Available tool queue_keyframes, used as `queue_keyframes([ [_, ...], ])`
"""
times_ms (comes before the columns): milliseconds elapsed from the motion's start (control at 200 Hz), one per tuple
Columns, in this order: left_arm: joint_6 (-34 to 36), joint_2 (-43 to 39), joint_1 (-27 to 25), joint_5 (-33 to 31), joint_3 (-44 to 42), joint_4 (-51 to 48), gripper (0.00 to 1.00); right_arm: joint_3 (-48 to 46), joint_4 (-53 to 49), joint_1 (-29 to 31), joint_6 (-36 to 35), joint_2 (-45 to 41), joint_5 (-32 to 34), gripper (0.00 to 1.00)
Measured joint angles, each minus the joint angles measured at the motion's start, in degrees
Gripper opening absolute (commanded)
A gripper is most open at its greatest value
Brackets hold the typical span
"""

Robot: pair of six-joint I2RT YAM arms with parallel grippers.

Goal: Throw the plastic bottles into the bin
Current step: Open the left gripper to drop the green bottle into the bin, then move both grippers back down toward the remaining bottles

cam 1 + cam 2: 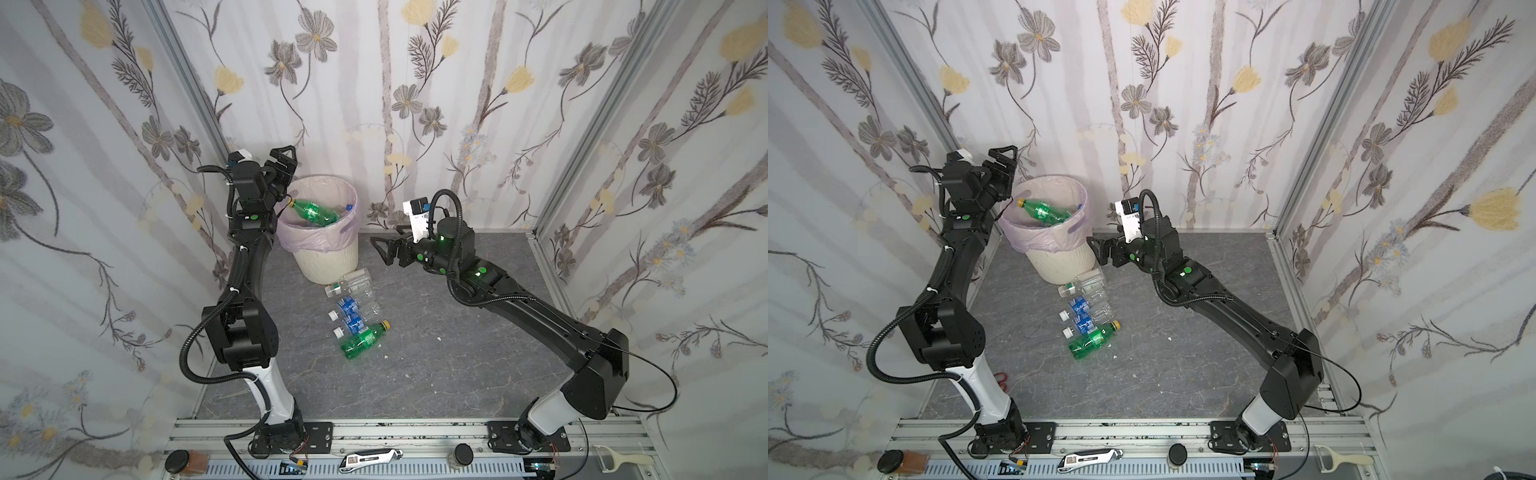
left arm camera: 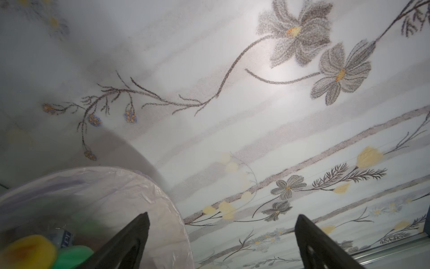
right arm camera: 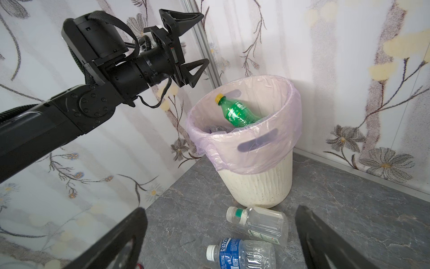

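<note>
The cream bin (image 1: 332, 262) (image 1: 1059, 264) (image 3: 263, 186), lined with a pink bag, stands in the back left corner. A green bottle (image 1: 316, 211) (image 3: 239, 114) with a yellow cap lies inside on top of other bottles. My left gripper (image 1: 286, 161) (image 2: 223, 214) (image 3: 204, 38) hangs open and empty above the bin's left rim. On the floor in front of the bin lie a clear bottle (image 1: 351, 282) (image 3: 263, 223), two blue-labelled bottles (image 1: 353, 307) (image 3: 242, 253) and a green one (image 1: 363, 340). Right of the bin, above these bottles, my right gripper (image 1: 380, 249) (image 3: 221, 208) is open and empty.
Floral walls close in the grey marble floor (image 1: 436, 353) on three sides. On the front rail lie a utility knife (image 1: 370, 457), a peeler (image 1: 619, 459) and two black-lidded jars (image 1: 185, 461). Red scissor handles (image 1: 1001, 378) show behind the left arm.
</note>
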Motion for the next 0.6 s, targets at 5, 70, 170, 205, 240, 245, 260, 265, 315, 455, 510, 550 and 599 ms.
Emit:
queue_keyframes([
  [5, 0.04, -0.09, -0.02, 0.0, -0.07, 0.0, 1.0, -0.04, 0.0, 0.0, 0.0, 0.0, 0.0, 1.0],
  [70, 0.37, -1.73, -0.28, 0.02, -0.92, 0.02, 1.0, -0.37, -0.17, -0.02, 0.0, -0.02, 0.0, 1.0],
  [170, 1.68, -4.07, -0.55, -0.31, -2.23, 0.02, 1.0, -0.66, -0.5, -0.02, 0.02, -0.02, 0.0, 1.0],
  [205, 1.9, -4.87, -0.66, -0.5, -2.73, 0.04, 1.0, -0.74, -0.5, -0.02, 0.04, -0.02, 0.0, 1.0],
  [240, 2.16, -5.51, -0.83, -0.74, -3.13, 0.07, 1.0, -0.9, -0.5, 0.0, 0.17, -0.07, 0.0, 1.0],
  [245, 2.19, -5.55, -0.85, -0.76, -3.17, 0.07, 1.0, -0.94, -0.52, 0.0, 0.17, -0.09, 0.0, 1.0],
  [260, 2.34, -5.79, -0.96, -0.81, -3.37, 0.13, 1.0, -1.01, -0.52, 0.02, 0.17, -0.13, 0.0, 1.0],
  [265, 2.36, -5.86, -0.98, -0.81, -3.39, 0.13, 1.0, -1.05, -0.52, 0.04, 0.17, -0.15, 0.0, 1.0],
  [315, 3.02, -6.36, -1.42, -0.81, -3.93, 0.42, 1.0, -1.46, -0.52, 0.15, 0.2, -0.37, 0.02, 1.0],
  [455, 3.37, -7.04, -2.89, -0.85, -5.05, 0.39, 1.0, -2.62, -0.55, 0.42, 0.22, -1.49, 0.04, 1.0],
  [510, 3.63, -7.5, -3.63, -0.87, -5.33, 0.37, 1.0, -3.13, -0.57, 0.46, 0.22, -1.97, 0.04, 1.0],
  [550, 3.89, -7.98, -4.28, -0.85, -5.62, 0.42, 1.0, -3.5, -0.52, 0.46, 0.22, -2.29, 0.04, 1.0],
  [599, 4.63, -8.68, -5.09, -0.81, -6.12, 0.42, 1.0, -3.98, -0.5, 0.46, 0.22, -2.58, 0.24, 1.0],
])
